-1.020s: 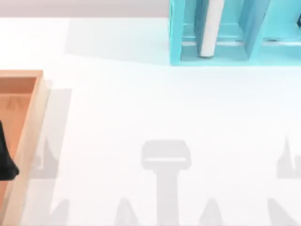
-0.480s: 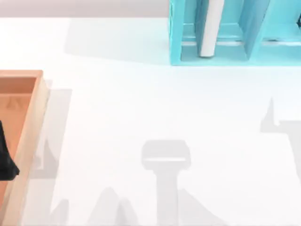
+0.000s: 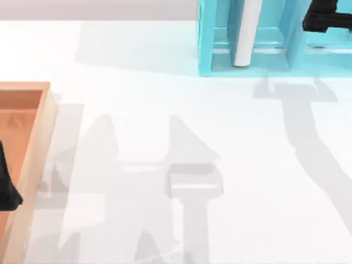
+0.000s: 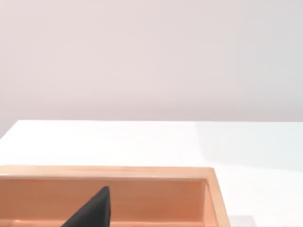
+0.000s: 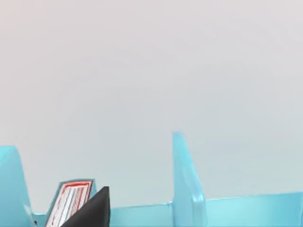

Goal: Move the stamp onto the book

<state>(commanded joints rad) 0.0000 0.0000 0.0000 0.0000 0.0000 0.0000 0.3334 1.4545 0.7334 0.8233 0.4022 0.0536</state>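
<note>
Right gripper (image 3: 327,19) now over shelf unit (image 3: 220,55).

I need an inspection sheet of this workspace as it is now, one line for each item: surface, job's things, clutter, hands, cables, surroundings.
surface: white table, bare in the middle, with grey shadows of the arms across it.
job's things: nothing seen.
clutter: wooden box at the table's left edge; light-blue shelf unit at the far right, with a white upright piece, red-and-white at its end, in one compartment.
hands: left hand over the wooden box; right hand above the shelf unit.
cables: nothing seen.
surroundings: plain pale wall behind the table.
</note>
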